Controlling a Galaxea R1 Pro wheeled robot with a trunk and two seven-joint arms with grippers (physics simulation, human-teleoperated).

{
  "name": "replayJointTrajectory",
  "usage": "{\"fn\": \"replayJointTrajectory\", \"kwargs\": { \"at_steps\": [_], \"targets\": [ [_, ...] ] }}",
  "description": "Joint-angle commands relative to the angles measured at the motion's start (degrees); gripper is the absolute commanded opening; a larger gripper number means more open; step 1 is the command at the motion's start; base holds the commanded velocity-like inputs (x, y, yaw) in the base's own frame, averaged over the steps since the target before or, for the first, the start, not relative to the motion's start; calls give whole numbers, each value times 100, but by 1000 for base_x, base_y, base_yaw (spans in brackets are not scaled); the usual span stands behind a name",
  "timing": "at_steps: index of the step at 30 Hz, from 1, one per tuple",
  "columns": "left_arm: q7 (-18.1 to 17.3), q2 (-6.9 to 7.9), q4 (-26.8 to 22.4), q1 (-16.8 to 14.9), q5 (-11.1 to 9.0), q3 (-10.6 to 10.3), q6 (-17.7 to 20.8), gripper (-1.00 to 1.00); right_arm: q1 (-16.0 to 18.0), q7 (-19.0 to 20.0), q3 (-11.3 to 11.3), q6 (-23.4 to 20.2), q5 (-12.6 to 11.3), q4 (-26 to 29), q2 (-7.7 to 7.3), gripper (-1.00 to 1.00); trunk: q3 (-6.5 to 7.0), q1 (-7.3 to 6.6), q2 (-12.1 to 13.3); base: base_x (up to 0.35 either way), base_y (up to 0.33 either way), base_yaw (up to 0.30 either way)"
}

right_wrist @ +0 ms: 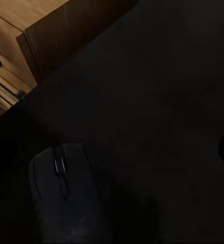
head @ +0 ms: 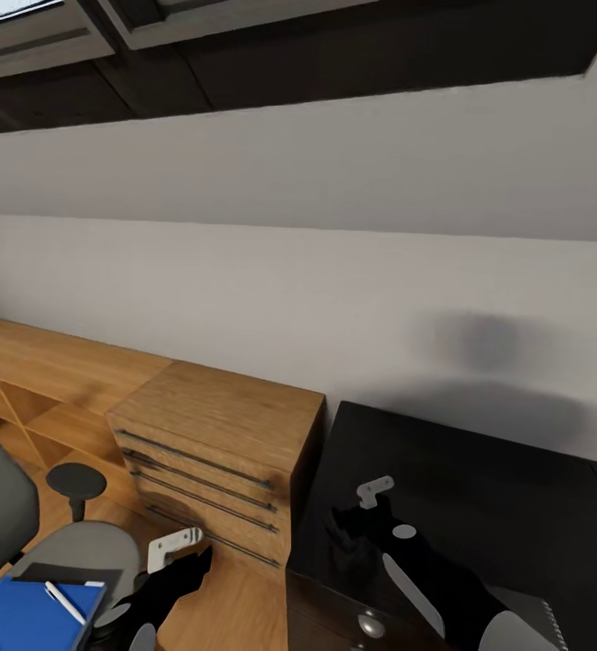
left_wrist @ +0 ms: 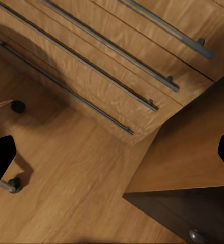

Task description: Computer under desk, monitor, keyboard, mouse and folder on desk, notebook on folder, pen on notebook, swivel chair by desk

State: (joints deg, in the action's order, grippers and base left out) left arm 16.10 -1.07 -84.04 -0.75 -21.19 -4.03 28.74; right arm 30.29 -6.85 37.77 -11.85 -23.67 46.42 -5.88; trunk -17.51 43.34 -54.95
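Note:
The grey swivel chair point(head: 81, 542) stands at the lower left. On its seat lies the blue folder point(head: 23, 619), with the black notebook point(head: 72, 573) at its far edge and the white pen point(head: 65, 602) on the folder. My left gripper point(head: 194, 565) point(left_wrist: 112, 157) hangs open over the wood floor, between the chair and a drawer cabinet. My right gripper point(head: 353, 533) point(right_wrist: 112, 168) is open just above a black top point(head: 479, 506). The dark mouse point(right_wrist: 61, 198) rests on that top right under it. I cannot tell whether this black-topped piece is the desk.
A light-wood drawer cabinet point(head: 217, 452) with long bar handles stands between chair and black top, and low open shelves point(head: 27, 398) run along the wall. The black-topped piece has a dark wood front with a round knob point(head: 369, 624). Chair castors point(left_wrist: 14, 184) sit on the floor point(left_wrist: 66, 203).

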Motion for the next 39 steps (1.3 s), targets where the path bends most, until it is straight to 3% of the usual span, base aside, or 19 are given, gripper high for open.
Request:
{"fn": "replayJointTrajectory", "kwargs": {
  "at_steps": [1, 12, 19, 32, 33, 39],
  "targets": [
    [51, 1, -43, -4, -61, -5, 17, 100, 9, 14, 37, 61, -54, -101, -3, 100, -8, 2, -6, 173, 0, 0],
    [43, 1, -227, -4, -68, -1, 17, 100, 20, 330, 53, 172, -60, -335, 24, 100, -8, 2, -6, 92, 0, 0],
    [43, 1, -316, -4, -74, 6, 29, 100, 20, 599, 70, 109, -59, -379, 226, 100, -8, 2, -6, 1, 0, 0],
    [43, 1, -401, -4, -87, 15, 37, 100, 29, 799, 55, -487, -62, -414, 363, 100, -8, 2, -6, 0, 0, 0],
    [43, 1, -402, -4, -87, 11, 41, 100, 36, 781, 22, -694, -74, -414, 360, 100, -8, 2, -6, 0, 0, 0],
    [43, 1, -403, -4, -87, 14, 41, 100, 45, 759, -193, -908, -83, -414, 353, 100, -8, 2, -6, 0, 0, 0]
  ]
}}
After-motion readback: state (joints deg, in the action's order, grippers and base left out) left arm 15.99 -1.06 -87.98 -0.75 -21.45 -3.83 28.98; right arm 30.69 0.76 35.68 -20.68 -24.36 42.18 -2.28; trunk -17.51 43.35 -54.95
